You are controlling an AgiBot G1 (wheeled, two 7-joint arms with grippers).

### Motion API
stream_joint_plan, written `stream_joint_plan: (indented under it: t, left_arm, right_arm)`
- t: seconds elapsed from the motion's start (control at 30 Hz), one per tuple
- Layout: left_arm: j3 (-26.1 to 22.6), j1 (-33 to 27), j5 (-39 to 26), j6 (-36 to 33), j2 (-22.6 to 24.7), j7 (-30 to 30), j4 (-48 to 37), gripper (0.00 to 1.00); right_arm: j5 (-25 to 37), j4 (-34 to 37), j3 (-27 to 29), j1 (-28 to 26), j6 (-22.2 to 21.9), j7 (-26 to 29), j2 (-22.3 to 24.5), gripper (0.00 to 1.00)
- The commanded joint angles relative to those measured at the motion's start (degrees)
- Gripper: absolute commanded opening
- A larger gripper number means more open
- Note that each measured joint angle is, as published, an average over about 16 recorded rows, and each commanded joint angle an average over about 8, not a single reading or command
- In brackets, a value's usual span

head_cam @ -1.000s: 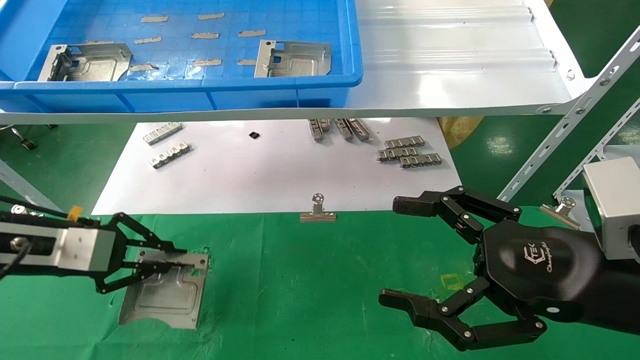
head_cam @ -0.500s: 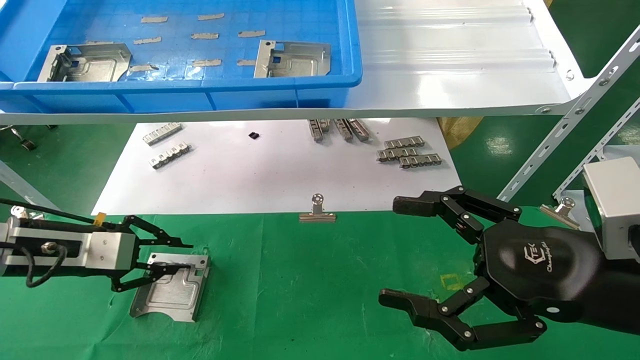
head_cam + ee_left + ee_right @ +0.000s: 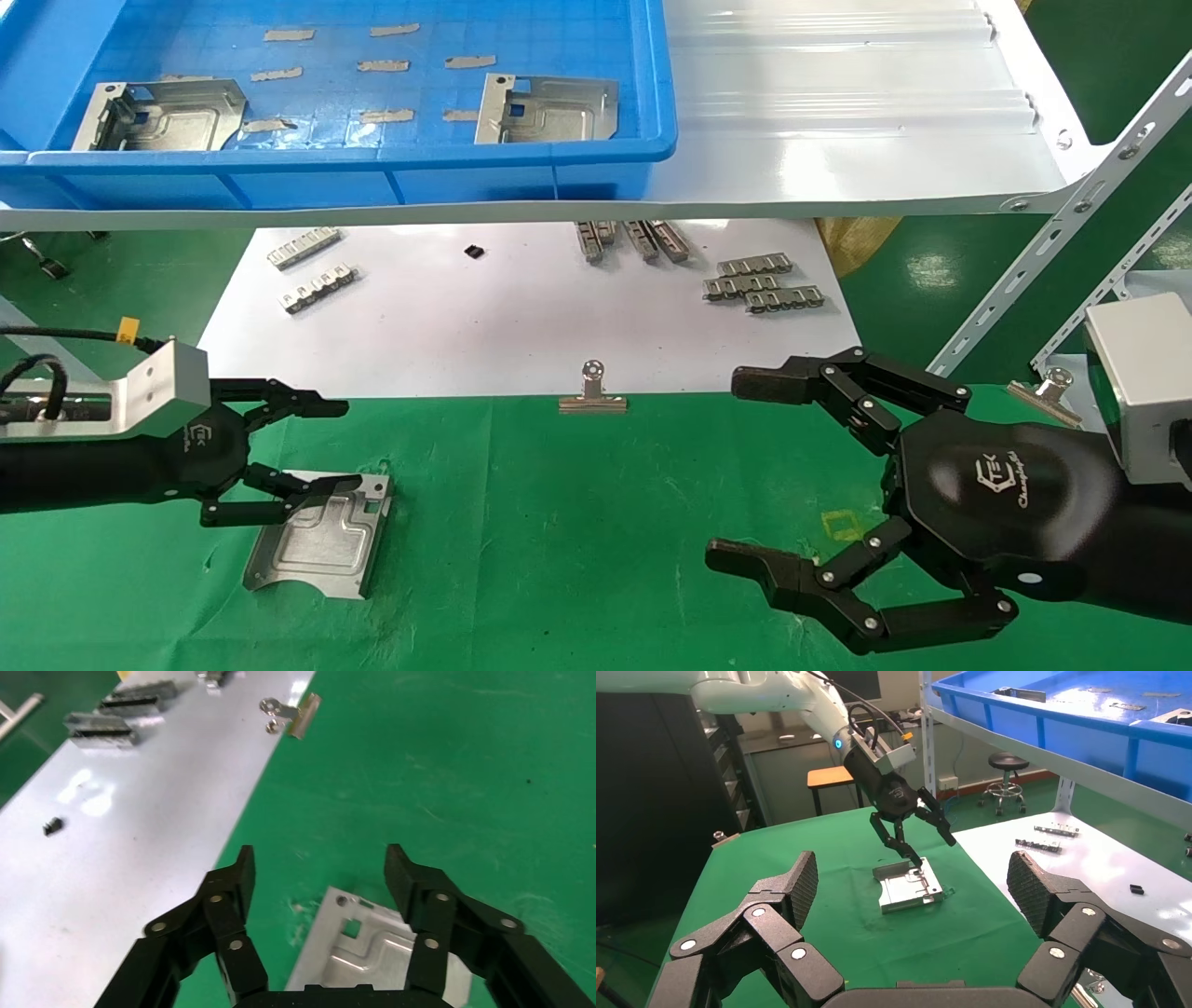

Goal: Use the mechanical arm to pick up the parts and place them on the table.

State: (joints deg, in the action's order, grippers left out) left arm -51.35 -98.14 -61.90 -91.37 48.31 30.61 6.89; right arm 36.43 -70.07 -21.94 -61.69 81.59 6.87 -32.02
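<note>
From the head view, the left gripper (image 3: pixel 321 447) has let go of the metal plate (image 3: pixel 321 534) and risen since half a second ago; its fingers are spread wide, one above the plate's flanged edge, the other over bare cloth. The plate lies flat on the green table (image 3: pixel 559 522), in the same spot as before. Two more plates (image 3: pixel 158 116) (image 3: pixel 547 108) lie in the blue bin (image 3: pixel 372 158) on the white shelf (image 3: pixel 838 112). The right gripper (image 3: pixel 736 471) hangs over the table at the right, fingers wide apart, unmoved.

The left wrist view shows the left gripper (image 3: pixel 316 867) open, with the plate (image 3: pixel 372 952) below it, near the white paper (image 3: pixel 126 846).

The right wrist view shows the right gripper (image 3: pixel 912 874) open; beyond it the left gripper (image 3: pixel 916 829) is poised over the plate (image 3: pixel 905 887), one fingertip close to its raised edge.
</note>
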Motion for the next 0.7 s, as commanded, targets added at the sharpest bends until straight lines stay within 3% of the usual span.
stream_joint_plan:
  t: [0.03,0.37,0.7]
  left_arm:
    - [0.4,0.7,1.1,-0.1,-0.1,-1.2,-0.8,1.00]
    - [1.5,1.8,1.6,0.1,-0.6,-2.4,1.7,1.00]
    - [7.0,7.4,4.6,1.0,-2.6,-8.8,12.3,1.00]
  right_arm:
    - [0.0,0.0,0.0,0.0,0.0,0.0,0.0,1.00]
    - [0.0,0.0,0.0,0.0,0.0,0.0,0.0,1.00]
    - [0.0,0.0,0.0,0.0,0.0,0.0,0.0,1.00]
